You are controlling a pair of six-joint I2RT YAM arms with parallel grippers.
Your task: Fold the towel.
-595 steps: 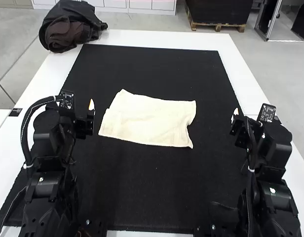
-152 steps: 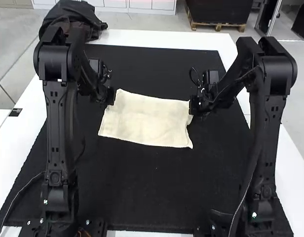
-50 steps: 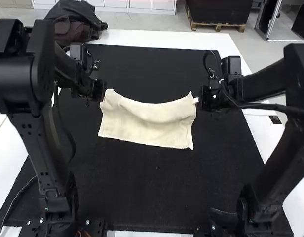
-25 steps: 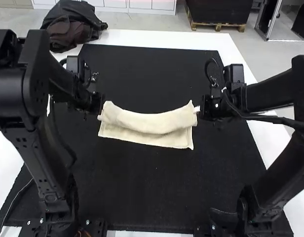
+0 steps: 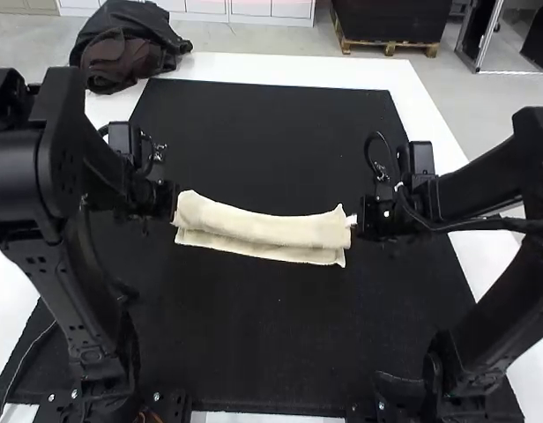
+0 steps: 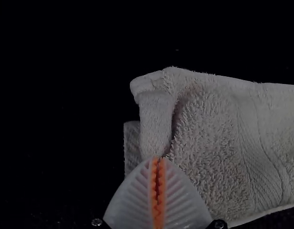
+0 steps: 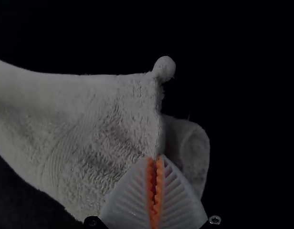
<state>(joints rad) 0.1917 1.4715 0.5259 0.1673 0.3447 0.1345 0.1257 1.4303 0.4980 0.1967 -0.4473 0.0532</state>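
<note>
White ribbed left gripper (image 6: 158,159) and right gripper (image 7: 155,158) seemingly pinch a cream rectangular terry towel (image 5: 263,229); uneven lowering could skew its fold.

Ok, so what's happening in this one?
Two robot arms are folding a cream towel on a black mat. The left gripper is shut on one end of the towel's folded part, the right gripper on the other. The towel is partly doubled over, with its near edge showing below the fold, and neither gripper has let go yet.
</note>
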